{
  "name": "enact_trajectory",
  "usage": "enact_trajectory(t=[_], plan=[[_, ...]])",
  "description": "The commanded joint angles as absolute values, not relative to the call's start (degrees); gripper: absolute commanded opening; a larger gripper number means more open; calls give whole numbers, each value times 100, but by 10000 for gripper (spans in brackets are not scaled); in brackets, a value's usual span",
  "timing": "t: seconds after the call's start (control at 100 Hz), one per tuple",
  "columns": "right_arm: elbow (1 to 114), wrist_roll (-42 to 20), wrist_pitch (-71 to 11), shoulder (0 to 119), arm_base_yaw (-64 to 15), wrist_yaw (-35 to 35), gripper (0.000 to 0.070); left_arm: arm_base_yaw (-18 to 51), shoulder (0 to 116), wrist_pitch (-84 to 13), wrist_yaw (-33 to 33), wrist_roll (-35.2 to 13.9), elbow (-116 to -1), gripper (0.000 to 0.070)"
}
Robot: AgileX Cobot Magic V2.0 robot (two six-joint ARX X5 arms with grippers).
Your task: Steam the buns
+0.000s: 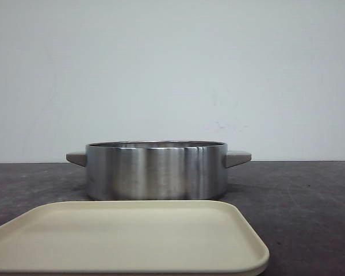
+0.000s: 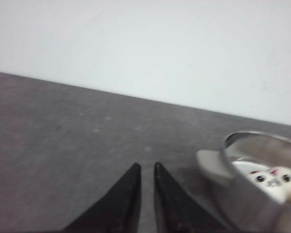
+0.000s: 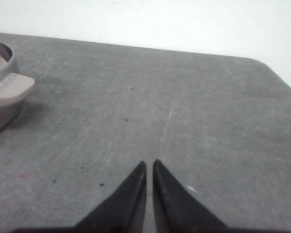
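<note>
White buns (image 2: 270,180) with small dark-eyed faces lie inside a steel pot (image 2: 243,200), seen only in the left wrist view; the pot's wall hides them in the front view. The pot (image 1: 155,170) stands mid-table with a grey handle on each side. My left gripper (image 2: 146,166) hovers over bare table beside the pot's handle (image 2: 211,166), shut with nothing between its fingers. My right gripper (image 3: 149,162) is shut over the table on the pot's other side, well away from that handle (image 3: 13,87). Neither gripper shows in the front view.
A cream rectangular tray (image 1: 126,237) lies in front of the pot at the table's near edge. The dark grey tabletop (image 3: 184,97) ends at a white wall behind the pot, and its rounded far corner shows in the right wrist view.
</note>
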State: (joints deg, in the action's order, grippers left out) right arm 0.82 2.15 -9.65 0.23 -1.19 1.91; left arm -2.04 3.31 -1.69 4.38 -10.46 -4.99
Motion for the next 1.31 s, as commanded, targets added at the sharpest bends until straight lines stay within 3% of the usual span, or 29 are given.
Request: enact_trajectory(t=[0.0, 0.51, 0.75, 1.3], plan=[[67, 255, -904, 21, -121, 189, 17, -285, 187, -259, 429, -696, -423, 0], [67, 255, -904, 21, -121, 189, 17, -386, 16, -1114, -45, -349, -78, 0], [67, 255, -904, 21, -121, 189, 17, -395, 19, -1081, -1, -694, -80, 0], [67, 255, -904, 21, -121, 189, 17, -395, 19, -1081, -3, -692, -80, 0]])
